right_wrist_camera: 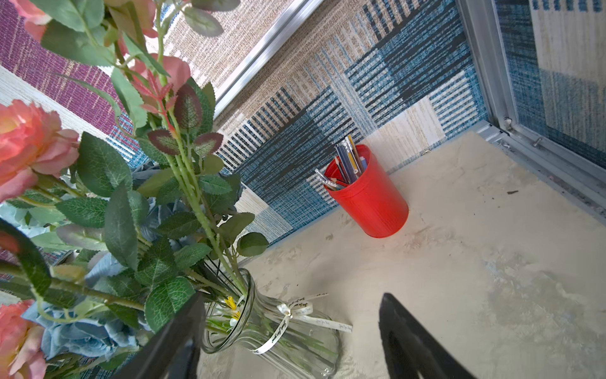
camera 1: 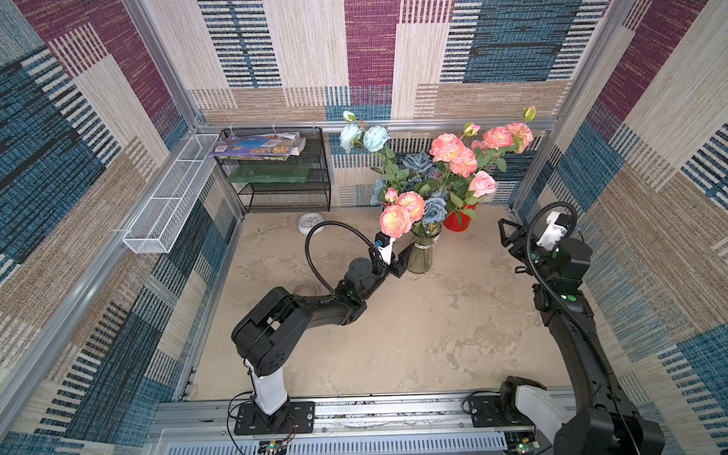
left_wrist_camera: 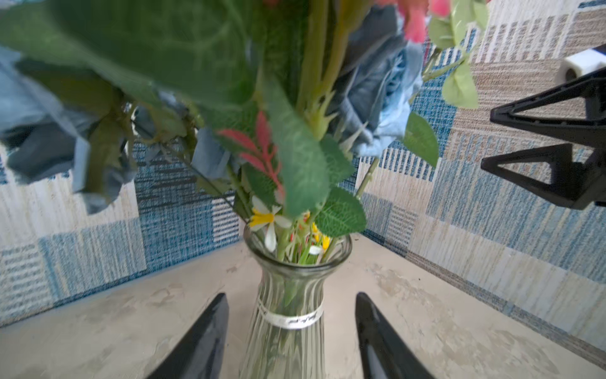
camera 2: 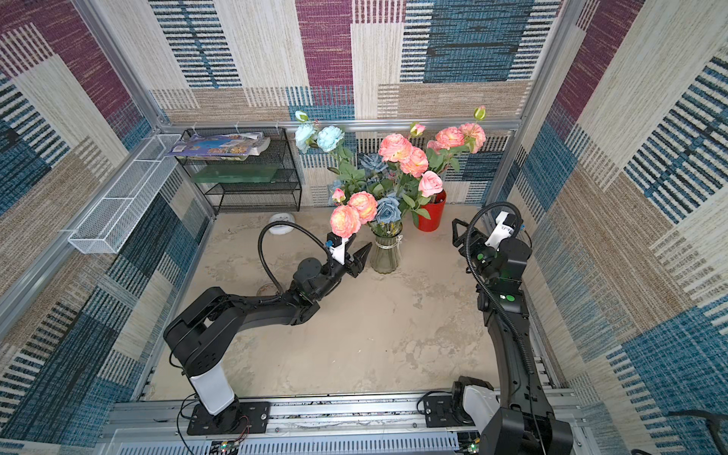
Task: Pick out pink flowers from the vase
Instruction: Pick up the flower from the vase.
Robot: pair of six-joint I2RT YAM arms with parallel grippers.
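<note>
Black fingers (left_wrist_camera: 210, 328) of the left gripper (left_wrist_camera: 292, 295) stand apart on either side of the vase (left_wrist_camera: 285, 344), level with its pale band (left_wrist_camera: 295, 320). A strip of bare worktop (left_wrist_camera: 459, 328) shows between each finger and the glass, so they clamp nothing.

The vase stands right of the middle of the worktop, near its back edge. It holds the pink flowers (camera 1: 447, 147), whose stems run down into its mouth. With them are dusty-blue roses (camera 1: 433, 210), pale blue-white blooms (camera 1: 376, 138) and small white-and-yellow blossoms (left_wrist_camera: 265, 220) at the rim.

Just behind the vase, toward the back right corner, a red cup (right_wrist_camera: 370, 203) holds pencils (right_wrist_camera: 347, 160). The right gripper (left_wrist_camera: 487, 139) hangs above the right edge and points toward the bouquet, jaws apart, with nothing between them.

In the back left corner a black mesh shelf (camera 1: 287, 197) carries booklets (camera 1: 256, 143) on its top tier and a green sheet (camera 1: 272, 173) on the tier below.
</note>
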